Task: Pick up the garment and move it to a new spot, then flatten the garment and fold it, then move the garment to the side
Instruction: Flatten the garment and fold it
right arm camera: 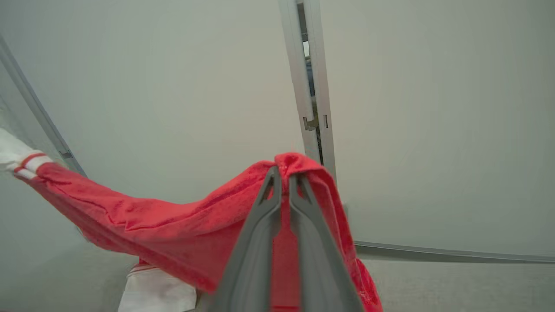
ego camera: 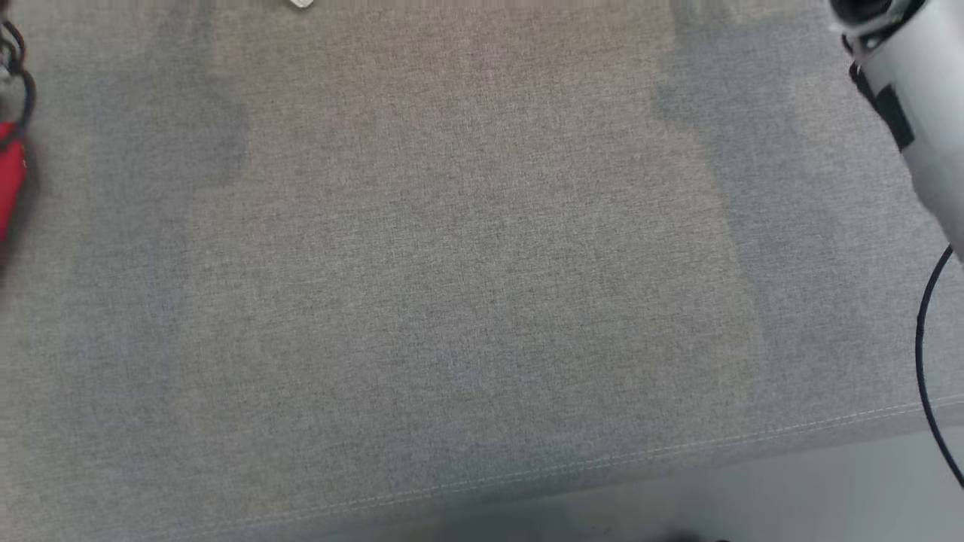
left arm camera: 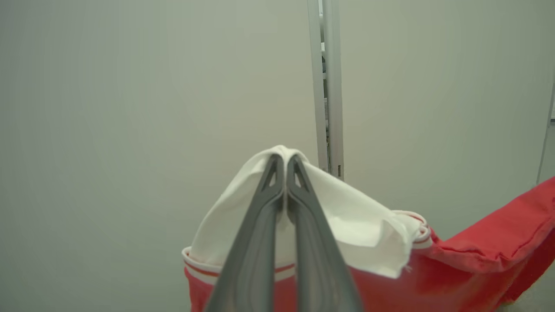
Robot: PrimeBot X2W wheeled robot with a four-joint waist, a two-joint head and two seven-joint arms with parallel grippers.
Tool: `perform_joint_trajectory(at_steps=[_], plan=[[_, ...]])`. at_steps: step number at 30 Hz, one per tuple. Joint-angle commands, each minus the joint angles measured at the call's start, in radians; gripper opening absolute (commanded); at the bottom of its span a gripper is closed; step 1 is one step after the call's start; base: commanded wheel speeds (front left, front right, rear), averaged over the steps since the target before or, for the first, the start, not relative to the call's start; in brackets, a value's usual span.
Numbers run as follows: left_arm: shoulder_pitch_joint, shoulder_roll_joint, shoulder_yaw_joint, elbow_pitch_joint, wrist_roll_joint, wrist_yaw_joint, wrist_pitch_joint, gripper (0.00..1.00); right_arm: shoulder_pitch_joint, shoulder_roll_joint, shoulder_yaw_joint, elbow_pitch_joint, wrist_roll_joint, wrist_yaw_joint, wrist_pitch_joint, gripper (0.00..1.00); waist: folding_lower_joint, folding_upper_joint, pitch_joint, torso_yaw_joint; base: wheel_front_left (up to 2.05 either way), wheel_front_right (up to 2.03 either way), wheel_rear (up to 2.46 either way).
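The garment is red with white, red-striped trim and hangs stretched in the air between my two grippers. In the left wrist view my left gripper (left arm camera: 285, 159) is shut on its white part (left arm camera: 347, 216), and the red cloth (left arm camera: 490, 247) runs off to the right. In the right wrist view my right gripper (right arm camera: 284, 173) is shut on a red fold (right arm camera: 173, 225), which sags leftward to the white trim (right arm camera: 26, 162). A sliver of something else red shows at the head view's left edge. My pale right forearm (ego camera: 915, 98) crosses that view's upper right corner.
A grey fabric-covered surface (ego camera: 452, 286) spreads below, its stitched front edge (ego camera: 602, 459) running along the bottom right. A black cable (ego camera: 925, 354) loops at the right edge. Pale wall panels with a grey vertical frame (left arm camera: 326, 86) stand behind the garment.
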Motion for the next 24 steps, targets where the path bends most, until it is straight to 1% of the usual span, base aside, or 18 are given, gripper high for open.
perform_joint_trajectory(at_steps=[1, 4, 5, 6, 10, 13, 16, 20, 24], plan=[[0.075, 0.003, 0.022, -0.036, -0.009, 0.008, -0.003, 0.00, 0.055, -0.022, 0.023, -0.031, 0.032, 0.000, -0.004, 0.00, 0.0000, 0.0000, -0.060, -0.001, 0.00, 0.00, 0.00], [0.216, 0.018, 0.072, -0.105, -0.017, 0.018, -0.003, 0.00, 0.152, -0.054, 0.067, -0.086, 0.101, 0.000, -0.004, 0.00, 0.0000, 0.0000, -0.102, 0.000, 0.00, 0.00, 0.00], [0.216, 0.018, 0.072, -0.105, -0.017, 0.018, -0.003, 0.00, 0.152, -0.054, 0.067, -0.086, 0.101, 0.000, -0.004, 0.00, 0.0000, 0.0000, -0.102, 0.000, 0.00, 0.00, 0.00], [0.266, 0.018, 0.085, -0.127, -0.016, 0.021, -0.003, 0.00, 0.186, -0.064, 0.077, -0.103, 0.122, 0.000, -0.004, 0.00, 0.0000, 0.0000, -0.118, 0.001, 0.00, 0.00, 0.00], [0.466, 0.015, 0.153, -0.236, -0.017, 0.047, -0.003, 0.00, 0.324, -0.092, 0.107, -0.173, 0.182, 0.000, -0.004, 0.00, 0.0000, 0.0000, -0.170, -0.003, 0.00, 0.00, 0.00], [0.620, 0.002, 0.204, -0.326, -0.012, 0.066, -0.003, 0.00, 0.427, -0.109, 0.128, -0.230, 0.205, 0.000, -0.004, 0.00, 0.0000, 0.0000, -0.208, -0.007, 0.00, 0.00, 0.00], [0.778, -0.026, 0.242, -0.411, -0.010, 0.083, -0.003, 0.00, 0.518, -0.137, 0.148, -0.278, 0.214, 0.000, -0.004, 0.00, 0.0000, 0.0000, -0.238, -0.007, 0.00, 0.00, 0.00], [0.968, -0.090, 0.300, -0.510, -0.011, 0.104, -0.003, 0.00, 0.637, -0.158, 0.150, -0.336, 0.219, 0.000, -0.004, 0.00, 0.0000, 0.0000, -0.270, -0.006, 0.00, 0.00, 0.00], [1.117, -0.143, 0.339, -0.558, 0.021, 0.108, -0.003, 0.00, 0.742, -0.183, 0.136, -0.374, 0.233, 0.000, -0.005, 0.00, 0.0000, 0.0000, -0.296, -0.002, 0.00, 0.00, 0.00]])
